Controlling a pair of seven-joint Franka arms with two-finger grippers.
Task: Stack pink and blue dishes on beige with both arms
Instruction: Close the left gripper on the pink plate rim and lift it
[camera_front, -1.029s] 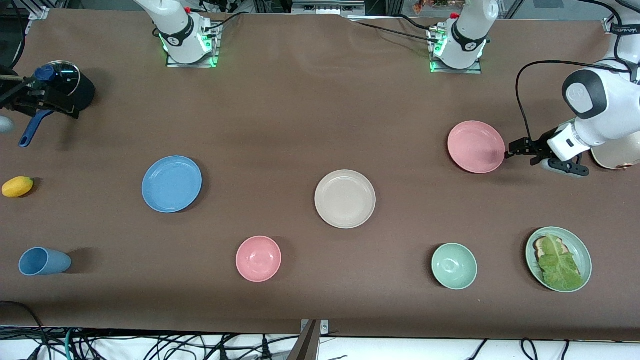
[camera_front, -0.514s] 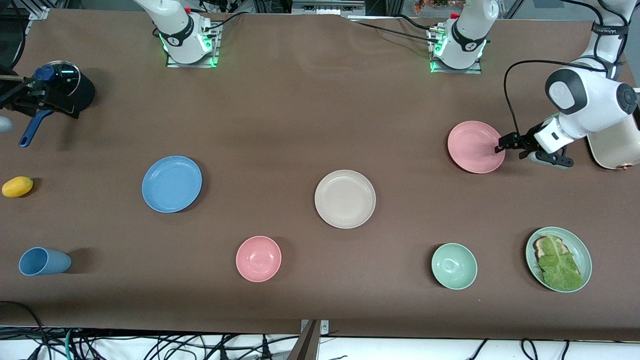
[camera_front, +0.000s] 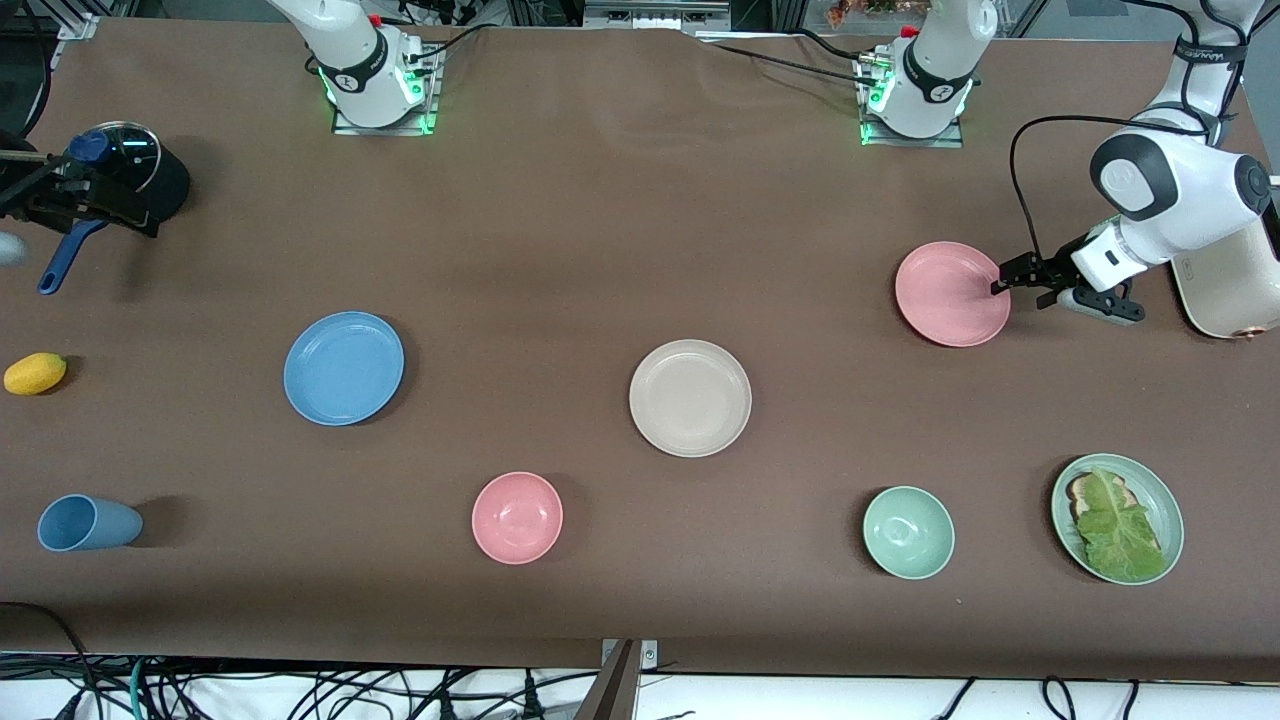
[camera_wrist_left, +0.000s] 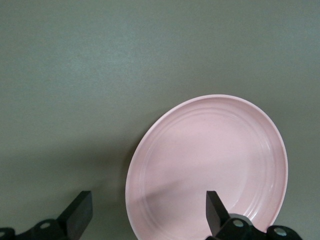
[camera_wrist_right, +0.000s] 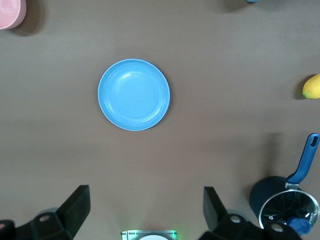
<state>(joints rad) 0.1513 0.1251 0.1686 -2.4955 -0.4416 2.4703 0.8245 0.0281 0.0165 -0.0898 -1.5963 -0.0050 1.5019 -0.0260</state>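
The pink plate (camera_front: 950, 293) lies at the left arm's end of the table. My left gripper (camera_front: 1003, 283) is open at its rim on the side toward the table's end. In the left wrist view the pink plate (camera_wrist_left: 210, 160) is at the lower right; one finger of the left gripper (camera_wrist_left: 147, 202) is over the plate and the other is over bare table, so the rim lies between them. The beige plate (camera_front: 690, 397) sits mid-table. The blue plate (camera_front: 343, 367) lies toward the right arm's end. My right gripper (camera_wrist_right: 145, 195) hangs open high above the table, looking down on the blue plate (camera_wrist_right: 134, 94); it is at the left edge of the front view.
Nearer the front camera are a pink bowl (camera_front: 517, 517), a green bowl (camera_front: 908, 532), a pale green plate (camera_front: 1165, 490) with lettuce, and a blue cup (camera_front: 88, 522) on its side. A yellow fruit (camera_front: 35, 372) and a dark pot (camera_front: 130, 175) are at the right arm's end. A cream appliance (camera_front: 1225, 290) stands beside the left arm.
The left gripper has moved from just off the pink plate's edge inward onto its rim, and its arm has swung away from the front camera. The plates have not moved.
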